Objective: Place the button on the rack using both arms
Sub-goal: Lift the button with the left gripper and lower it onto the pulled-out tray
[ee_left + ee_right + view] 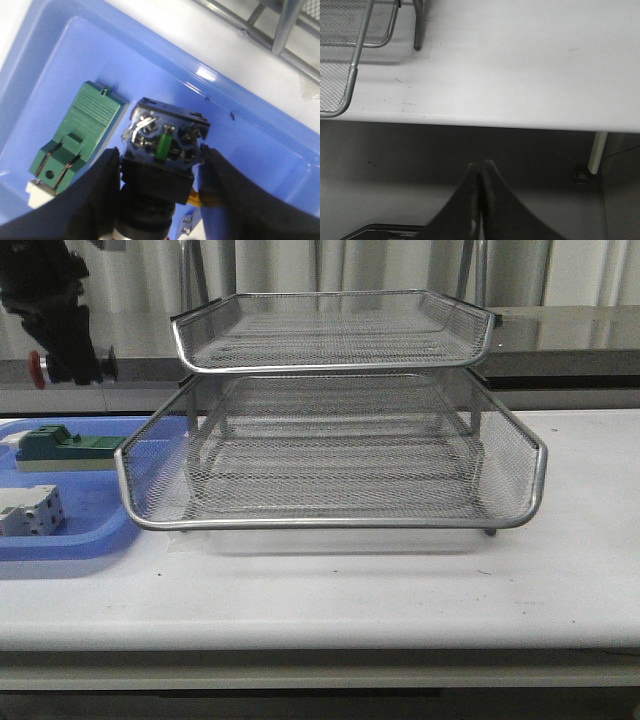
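My left gripper (68,358) hangs high at the far left, above the blue tray, shut on the button (40,368), whose red head points left. In the left wrist view the button's (167,142) black body sits squeezed between the two fingers, its wired rear block facing the camera, with my left gripper (161,162) closed around it. The silver wire-mesh rack (330,440) fills the table's middle, its tiers stepped forward; a corner of the rack (280,25) shows past the tray. My right gripper (481,166) is shut and empty, high in front of the table edge; it is absent from the front view.
The blue tray (95,530) lies left of the rack and holds a green-topped block (60,445) and a white terminal block (30,510). The green-topped block (80,135) lies below the held button. The rack's corner (350,75) and a foot (417,30) stand near the table's front edge.
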`<state>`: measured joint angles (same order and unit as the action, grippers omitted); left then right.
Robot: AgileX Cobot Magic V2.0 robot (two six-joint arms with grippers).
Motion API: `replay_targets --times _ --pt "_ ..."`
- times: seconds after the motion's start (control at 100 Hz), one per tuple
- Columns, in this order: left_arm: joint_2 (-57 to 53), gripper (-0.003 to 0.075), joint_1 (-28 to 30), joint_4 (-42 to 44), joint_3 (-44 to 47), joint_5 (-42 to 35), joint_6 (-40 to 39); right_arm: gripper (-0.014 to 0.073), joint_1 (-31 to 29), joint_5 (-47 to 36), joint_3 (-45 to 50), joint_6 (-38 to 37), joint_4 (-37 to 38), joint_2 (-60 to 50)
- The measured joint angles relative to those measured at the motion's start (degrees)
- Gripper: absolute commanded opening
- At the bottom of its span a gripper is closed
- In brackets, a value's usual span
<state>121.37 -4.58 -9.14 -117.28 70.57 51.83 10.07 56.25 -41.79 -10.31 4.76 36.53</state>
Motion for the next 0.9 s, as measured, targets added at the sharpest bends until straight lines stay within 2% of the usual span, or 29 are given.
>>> replay_targets --times 0.19,0.49,0.66,0.9 --pt "-7.7 0.0027 0.0 0.0 4.3 0.5 -1.5 -0.0068 0.0 0.0 0.0 0.0 0.0 0.0" --pt "-22.7 0.0027 -1.8 -0.1 18.1 1.1 -2.6 -0.0068 0.0 0.0 0.0 0.0 0.0 0.0" --pt "-28.4 0.0027 -6.0 -3.8 23.7 1.3 -3.1 -0.0068 0.0 0.0 0.0 0.0 0.0 0.0" --pt "-29.2 0.0010 -14.5 -9.6 24.8 1.2 -3.3 -0.0068 0.0 0.0 0.0 0.0 0.0 0.0"
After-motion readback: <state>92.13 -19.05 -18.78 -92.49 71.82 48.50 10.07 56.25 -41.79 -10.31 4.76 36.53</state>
